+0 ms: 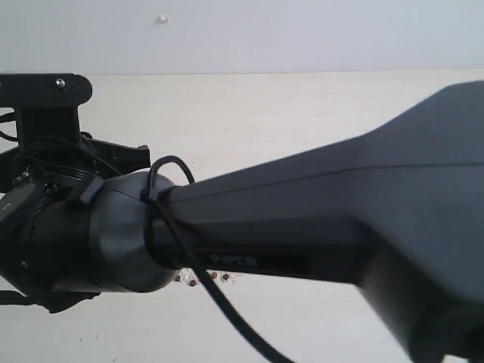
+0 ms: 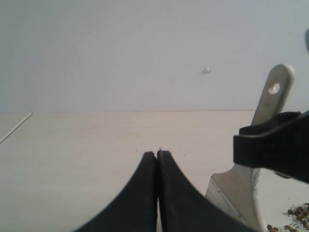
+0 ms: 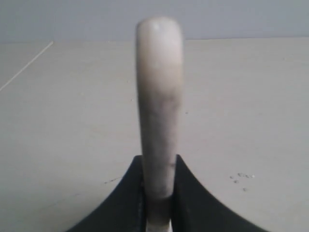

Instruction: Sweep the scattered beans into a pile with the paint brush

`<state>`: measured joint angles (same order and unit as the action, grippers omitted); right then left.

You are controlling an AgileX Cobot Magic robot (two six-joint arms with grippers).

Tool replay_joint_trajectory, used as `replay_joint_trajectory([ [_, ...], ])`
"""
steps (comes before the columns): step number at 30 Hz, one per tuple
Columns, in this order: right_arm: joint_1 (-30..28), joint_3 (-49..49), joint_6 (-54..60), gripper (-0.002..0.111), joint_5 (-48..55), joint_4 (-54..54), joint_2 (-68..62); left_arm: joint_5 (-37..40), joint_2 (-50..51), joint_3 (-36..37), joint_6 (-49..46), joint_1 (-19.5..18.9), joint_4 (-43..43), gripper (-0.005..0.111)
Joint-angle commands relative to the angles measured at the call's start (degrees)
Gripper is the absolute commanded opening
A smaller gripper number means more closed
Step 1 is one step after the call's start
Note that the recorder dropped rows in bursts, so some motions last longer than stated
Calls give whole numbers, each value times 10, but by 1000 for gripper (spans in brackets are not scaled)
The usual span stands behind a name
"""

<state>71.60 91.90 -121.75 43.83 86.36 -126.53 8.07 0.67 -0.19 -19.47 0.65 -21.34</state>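
My right gripper (image 3: 159, 163) is shut on the pale wooden handle of the paint brush (image 3: 159, 92), which stands up between its fingers. In the left wrist view the paint brush (image 2: 264, 107) is upright, its holed end on top, with a black finger (image 2: 270, 151) of the right gripper clamped across it. Reddish-brown beans (image 2: 300, 211) with pale crumbs lie on the table just beside the brush. My left gripper (image 2: 157, 155) is shut on nothing, a short way from the brush. A few beans (image 1: 203, 280) peek from under the right arm (image 1: 318, 212); there the brush is hidden.
The pale wooden table (image 1: 287, 113) runs back to a grey wall (image 1: 302, 34). The right arm crosses most of the exterior view and hides the work area. A few pale crumbs (image 3: 241, 177) lie apart on the table.
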Motion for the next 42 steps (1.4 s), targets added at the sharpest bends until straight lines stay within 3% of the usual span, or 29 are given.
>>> replay_joint_trajectory([
  [1, -4, 38, -2, 0, -9, 4, -28, 0, -3, 2, 3, 3, -2, 0],
  [11, -4, 44, 26, 0, 44, -31, -42, 0, -3, 2, 3, 3, -2, 0],
  [17, -4, 44, 127, 0, 127, -84, -42, 0, -3, 2, 3, 3, -2, 0],
  [28, -52, -3, 156, 0, 159, -127, -35, 0, -3, 2, 3, 3, -2, 0],
  [33, -50, -2, 153, 0, 148, -125, -12, 0, -3, 2, 3, 3, -2, 0],
  [37, -50, -2, 111, 0, 69, -124, 10, 0, -3, 2, 3, 3, -2, 0],
  [42, -50, -2, 21, 0, 2, -28, 14, 0, -3, 2, 3, 3, -2, 0],
])
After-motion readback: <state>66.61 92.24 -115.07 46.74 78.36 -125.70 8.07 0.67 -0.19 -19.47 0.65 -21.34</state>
